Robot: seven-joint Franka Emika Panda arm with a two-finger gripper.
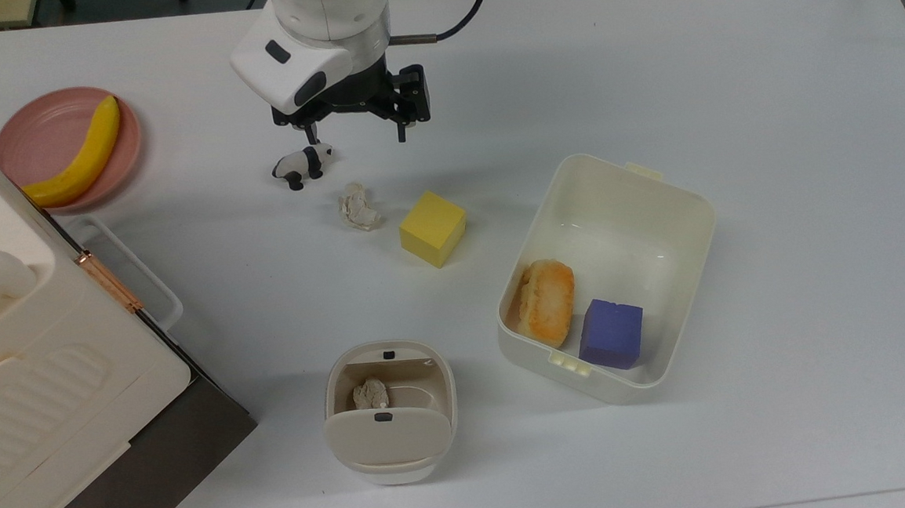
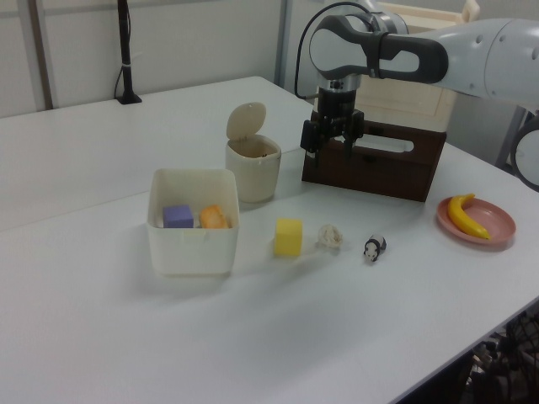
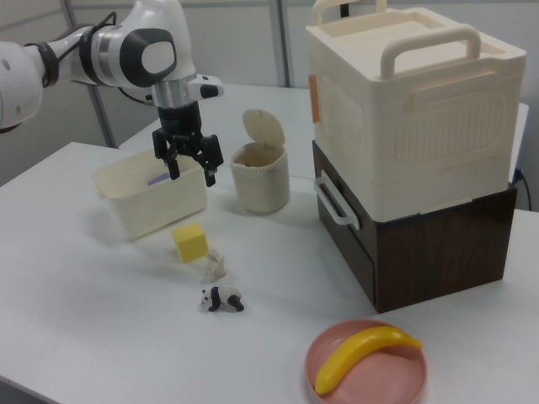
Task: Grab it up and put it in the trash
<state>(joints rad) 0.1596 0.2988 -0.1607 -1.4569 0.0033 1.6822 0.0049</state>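
A crumpled wad of off-white paper (image 1: 358,208) lies on the white table (image 1: 766,109), well below the Franka arm's gripper (image 1: 356,133), which hangs in the air with its two black fingers spread apart and nothing between them. In the top view the wad sits just below the gap between the fingers, apart from them, with the black-and-white panda figurine (image 1: 302,166) to the top view's left and a yellow cube (image 1: 433,228) just beside it to the top view's right. The left view shows the gripper (image 2: 333,150) raised clear of the tabletop, the wad (image 2: 329,237) resting between cube (image 2: 288,237) and panda (image 2: 373,247).

The small beige bin (image 1: 390,412) stands near the top view's lower edge with its flap lid swung up; a second crumpled paper wad (image 1: 369,393) already rests inside it. In the right view the bin (image 3: 260,175) stands beside a cream rectangular tub (image 3: 152,195), with the gripper (image 3: 190,169) to the left of the bin.

The tub (image 1: 657,194) holds a purple block (image 1: 611,333) and an orange-crusted bread piece (image 1: 546,298). A yellow banana (image 1: 79,156) lies on a pink plate (image 1: 41,138). A cream handled case (image 3: 413,101) sits atop a dark brown box (image 3: 446,244). No readable writing or brand marks appear on any object.
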